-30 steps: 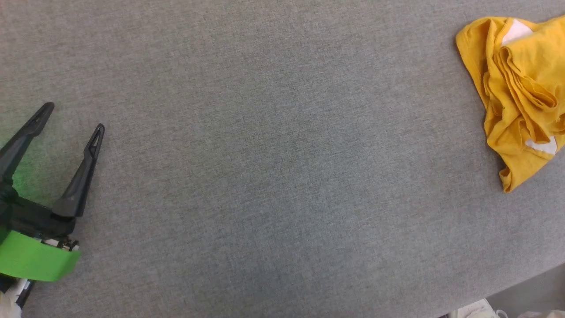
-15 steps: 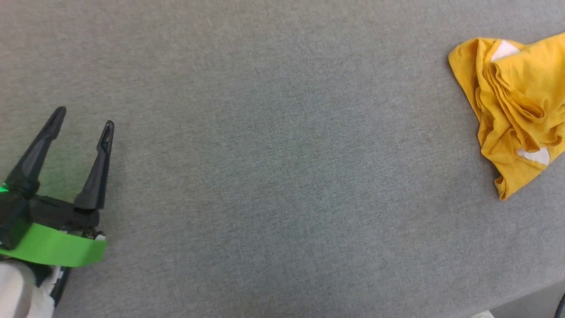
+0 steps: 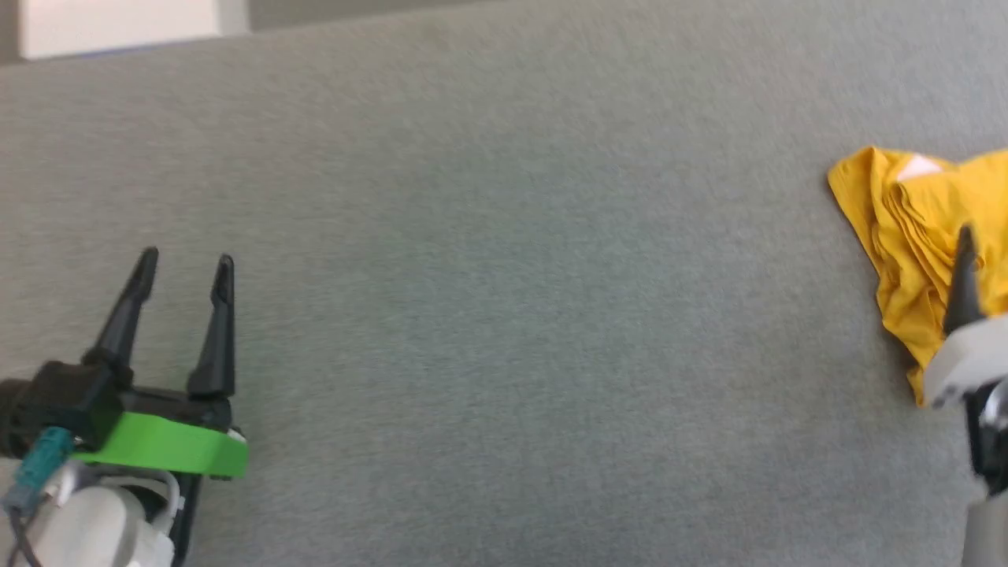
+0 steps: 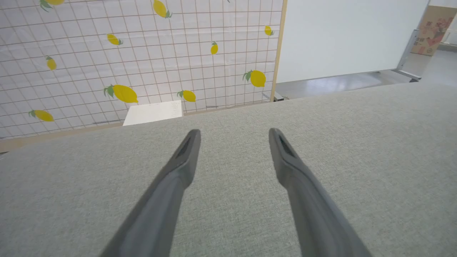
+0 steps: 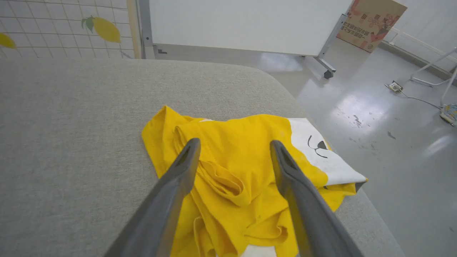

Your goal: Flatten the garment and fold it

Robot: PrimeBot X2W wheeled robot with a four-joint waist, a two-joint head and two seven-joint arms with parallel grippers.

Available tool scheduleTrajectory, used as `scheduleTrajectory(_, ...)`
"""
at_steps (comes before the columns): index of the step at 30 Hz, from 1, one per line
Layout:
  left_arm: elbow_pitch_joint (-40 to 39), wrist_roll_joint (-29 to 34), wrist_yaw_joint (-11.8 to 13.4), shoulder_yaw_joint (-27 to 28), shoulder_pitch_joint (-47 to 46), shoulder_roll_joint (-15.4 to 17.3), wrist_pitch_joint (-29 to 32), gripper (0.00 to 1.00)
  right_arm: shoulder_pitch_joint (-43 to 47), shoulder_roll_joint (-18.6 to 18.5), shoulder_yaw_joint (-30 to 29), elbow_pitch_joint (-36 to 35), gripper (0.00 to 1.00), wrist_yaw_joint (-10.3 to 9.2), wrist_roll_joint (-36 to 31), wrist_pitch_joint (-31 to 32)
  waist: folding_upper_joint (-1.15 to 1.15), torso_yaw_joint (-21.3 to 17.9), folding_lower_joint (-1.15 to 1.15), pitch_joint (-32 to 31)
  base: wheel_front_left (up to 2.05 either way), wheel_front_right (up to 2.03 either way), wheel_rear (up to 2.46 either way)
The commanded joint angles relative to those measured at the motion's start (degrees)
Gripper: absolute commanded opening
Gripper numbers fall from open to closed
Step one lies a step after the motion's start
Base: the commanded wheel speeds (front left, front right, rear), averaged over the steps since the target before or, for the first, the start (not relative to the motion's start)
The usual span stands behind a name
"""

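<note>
- Along the right wrist view, the right gripper [image 5: 234, 142] has its two dark fingers spread wide with nothing between them. They point over the garment [image 5: 232, 185], and I cannot tell whether they touch it.
- Same view: the garment is a bright yellow crumpled heap on the grey table [image 5: 71, 142], close to its rounded corner. A white patch [image 5: 321, 157] with black lines lies on the side nearest the glossy floor [image 5: 392, 150].
- From the left wrist view, the left gripper [image 4: 234, 131] is likewise spread wide and empty, above bare grey table. Beyond the far edge stand a lemon-print screen [image 4: 125, 53] and a white box [image 4: 153, 112].
- Seen from the head view, the left gripper sits at the lower left with a green band [image 3: 165, 449] behind its fingers. It is well apart from the garment, which lies at the right edge.
- Head view again: one dark finger [image 3: 962, 276] of the right gripper shows in front of the garment's yellow folds, so this view alone cannot tell how wide that hand stands.
</note>
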Motion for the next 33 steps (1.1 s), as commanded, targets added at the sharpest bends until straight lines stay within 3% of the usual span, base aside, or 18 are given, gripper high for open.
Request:
scheduleTrajectory(1,0.6,-0.1,0.6,0.1,0.6,-0.9,-0.4,1.0,2.1,0.3,0.9,-0.1,1.0,-0.11,0.5,-1.3,0.0,5.6,0.0,-6.1,0.0,0.0,0.0)
scheduleTrajectory(15,4.1,3.7,0.8,0.6,5.9,-6.9,-0.7,1.0,16.3,0.6,5.7,0.6,1.0,-0.11,11.0,-11.5,0.0,12.0,0.0,-15.5,0.0,0.0,0.0)
scheduleTrajectory(33,4.1,6.9,-3.3,5.1,12.8,-15.2,-0.7,1.0,21.5,0.6,7.2,-1.6,1.0,-0.11,10.0,-17.8,0.0,13.1,0.0,-21.4,0.0,0.0,0.0)
